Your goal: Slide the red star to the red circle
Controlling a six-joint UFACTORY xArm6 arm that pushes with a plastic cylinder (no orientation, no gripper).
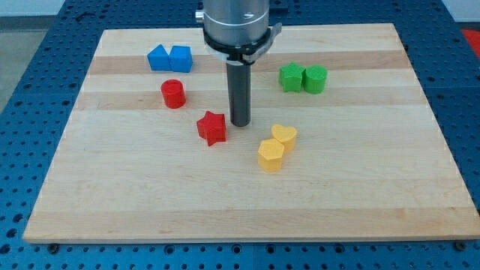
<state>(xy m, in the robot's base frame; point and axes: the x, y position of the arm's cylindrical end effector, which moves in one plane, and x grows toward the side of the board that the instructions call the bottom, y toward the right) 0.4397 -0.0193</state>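
The red star [212,127] lies near the middle of the wooden board. The red circle [173,94] stands up and to the view's left of it, a short gap apart. My tip [240,123] rests on the board just to the view's right of the red star, very close to it; I cannot tell if it touches. The rod rises straight up to the arm's grey housing at the view's top.
Two blue blocks [170,58] sit side by side at the upper left. Two green blocks [303,78] sit at the upper right. A yellow heart [284,136] and a yellow hexagon-like block [271,155] touch each other to the lower right of my tip. The wooden board [375,187] ends on blue perforated table.
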